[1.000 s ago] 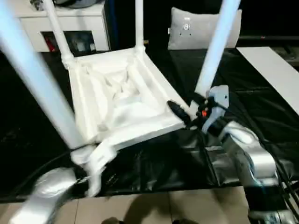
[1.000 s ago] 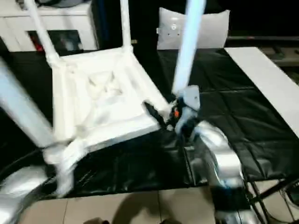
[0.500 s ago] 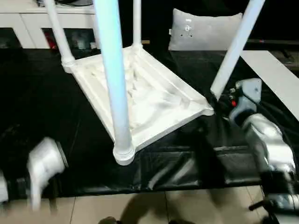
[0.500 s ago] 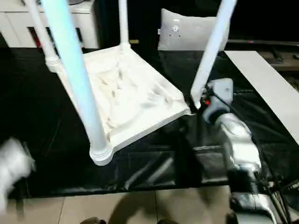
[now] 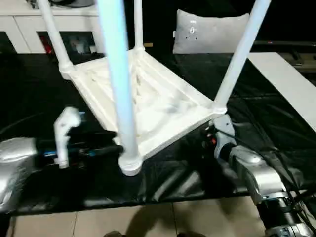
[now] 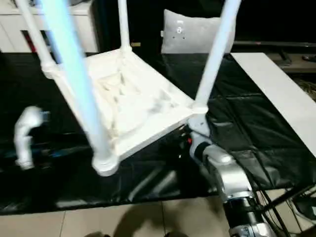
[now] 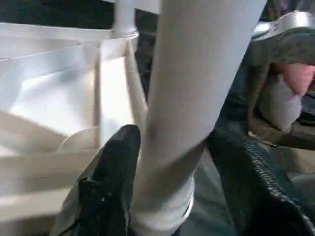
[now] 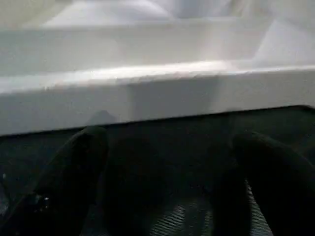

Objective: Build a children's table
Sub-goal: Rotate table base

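Table (image 5: 148,106) lies upside down and tilted on the black sheet (image 5: 276,123), its four legs rising from the corner sockets, with the white cabinet (image 5: 29,29) and a grey cushion (image 5: 210,32) beyond it and a flat white board (image 5: 291,79) off its right side. In the head views the left gripper (image 5: 111,148) reaches toward the table's near corner leg (image 5: 118,89); its wrist camera adds that the black fingers (image 7: 115,182) stand wide on either side of that leg without clamping it. The right gripper (image 8: 167,177) sits low by the table's right corner, and its wrist camera shows the fingers spread wide, empty, just under the table's white rim.

White children's table (image 5: 148,106) lies upside down (tilted), four legs up.
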You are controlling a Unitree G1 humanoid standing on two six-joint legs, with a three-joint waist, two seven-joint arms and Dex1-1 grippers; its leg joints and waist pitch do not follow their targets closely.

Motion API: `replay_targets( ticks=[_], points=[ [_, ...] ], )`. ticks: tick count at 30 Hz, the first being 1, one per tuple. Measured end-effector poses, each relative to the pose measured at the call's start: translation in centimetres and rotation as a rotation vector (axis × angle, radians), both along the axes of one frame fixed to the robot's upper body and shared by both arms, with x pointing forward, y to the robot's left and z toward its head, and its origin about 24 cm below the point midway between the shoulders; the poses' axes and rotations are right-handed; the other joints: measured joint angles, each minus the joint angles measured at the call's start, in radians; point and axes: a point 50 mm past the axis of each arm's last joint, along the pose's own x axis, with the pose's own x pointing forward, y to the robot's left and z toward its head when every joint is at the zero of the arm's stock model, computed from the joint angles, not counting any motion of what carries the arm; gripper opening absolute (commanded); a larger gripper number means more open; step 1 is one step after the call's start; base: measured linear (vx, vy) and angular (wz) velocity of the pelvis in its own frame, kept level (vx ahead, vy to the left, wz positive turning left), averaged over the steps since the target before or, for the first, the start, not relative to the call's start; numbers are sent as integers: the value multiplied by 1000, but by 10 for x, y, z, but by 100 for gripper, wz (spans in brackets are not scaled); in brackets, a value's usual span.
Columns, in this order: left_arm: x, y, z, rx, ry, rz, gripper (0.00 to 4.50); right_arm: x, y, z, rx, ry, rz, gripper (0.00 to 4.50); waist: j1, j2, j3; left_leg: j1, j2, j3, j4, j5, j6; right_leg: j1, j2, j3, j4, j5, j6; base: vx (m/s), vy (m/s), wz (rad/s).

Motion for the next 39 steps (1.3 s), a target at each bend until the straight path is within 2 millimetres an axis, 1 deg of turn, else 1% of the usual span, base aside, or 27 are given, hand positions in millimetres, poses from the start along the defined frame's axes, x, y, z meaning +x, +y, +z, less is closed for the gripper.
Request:
replay_targets(
  ticks=[1, 2, 4, 5, 6, 7, 9, 11, 12, 14, 16, 17, 19, 21, 23, 29, 34, 39],
  points=[
    [4, -5, -2, -10, -4, -8, 291, 3, 2, -1, -8, 9, 0, 450, 0, 1, 0, 0, 0, 0, 0, 0, 0, 0, 0, 0, 0, 1, -1, 0, 0, 0],
    [7, -13, -3, -25, -7, -25, 309, 6, 7, -2, -9, 13, 3, 450, 0, 2, 0, 0, 0, 0, 0, 0, 0, 0, 0, 0, 0, 1, -2, 0, 0, 0],
    [8, -26, -4, -58, -1, -56, 321, 13, 13, -2, -11, 10, 7, 450, -1, 3, -1, 0, 0, 0, 1, 1, -1, 0, 0, 0, 0, 2, -3, 0, 0, 0],
    [8, -29, -5, -68, 4, -62, 321, 15, 14, -3, -11, 12, 6, 450, -3, 4, -1, 1, 0, 0, 0, 1, -1, 0, 0, 0, 0, 2, -3, 0, 0, 0],
    [8, -31, -6, -79, 7, -62, 331, 16, 14, -3, -11, 8, 3, 450, -4, 3, -1, 1, 0, 0, 1, 1, -1, 0, 0, 0, 1, 3, -4, 0, 0, 0],
    [9, -35, -7, -88, 10, -67, 354, 17, 13, -3, -12, 4, 0, 450, -7, 3, -1, 1, 0, 0, 1, 1, -1, 0, 0, 0, 1, 3, -4, 0, 0, 0],
    [8, -43, -8, -98, 15, -85, 361, 19, 17, -4, -7, -4, 1, 450, -10, 3, -1, 1, 0, 0, 1, 1, -1, 0, 0, 0, 1, 3, -4, 0, 0, 0],
    [9, -52, -8, -106, 14, -108, 382, 23, 18, -3, -13, -11, -1, 450, -15, 3, -1, 0, 0, 0, 1, 1, -1, -1, 0, -1, 1, 4, -4, 0, 0, 0],
    [8, -56, -9, -114, 16, -119, 382, 23, 18, -3, -14, -13, -2, 450, -18, 3, -1, 0, 0, 0, 1, 1, -1, -1, 0, -1, 1, 4, -4, 0, 0, 0],
    [6, -66, -9, -125, 15, -152, 414, 24, 17, -3, -10, -16, -4, 450, -24, 3, -1, 0, 0, 0, 1, 1, -1, -1, 1, -1, 1, 4, -4, 0, 0, 0],
    [5, -74, -9, -142, 20, -175, 417, 25, 17, -4, -8, -20, -6, 450, -27, 3, -1, -1, 0, 0, 1, 1, -1, -2, 3, -1, 0, 4, -4, 0, 0, 0],
    [4, -82, -8, -158, 18, -191, 422, 26, 18, -3, -8, -22, -4, 450, -28, 3, -1, -1, 1, 0, 1, 1, -1, -2, 4, 0, 0, 4, -4, 0, 0, 0],
    [3, -93, -6, -178, 13, -218, 442, 28, 20, -3, -13, -24, 0, 450, -29, 3, -1, -1, 2, 0, 1, 1, -2, -3, 6, 0, 0, 4, -4, 0, 0, 0],
    [2, -101, -5, -196, 9, -239, 442, 28, 22, -3, -13, -33, 6, 450, -28, 3, -1, -1, 3, 0, 1, 1, -2, -3, 7, -1, 0, 4, -4, 0, 0, 0],
    [1, -115, -2, -220, -1, -272, 442, 28, 24, -4, -12, -39, 13, 450, -27, 3, -1, -1, 3, 0, 1, 1, -2, -3, 7, 0, 0, 4, -4, 0, 0, 0],
    [-1, -139, -1, -260, -12, -308, 442, 29, 22, -5, -7, -41, 5, 450, -27, 3, -1, 0, 2, 0, 2, 1, -2, -2, 7, 0, 0, 5, -5, 0, 0, 0],
    [0, -153, 5, -290, -41, -321, 442, 30, 24, -4, 2, -55, 20, 450, -28, 4, -1, 0, 2, 0, 2, 1, -2, -2, 7, 0, 0, 5, -5, 0, 0, 0],
    [5, -160, 5, -283, -76, -298, 442, 32, 25, -3, 11, -66, 13, 450, -27, 4, -1, -1, 2, 0, 2, 1, -2, -2, 7, 0, -1, 5, -6, 0, 0, 0]
  ],
)
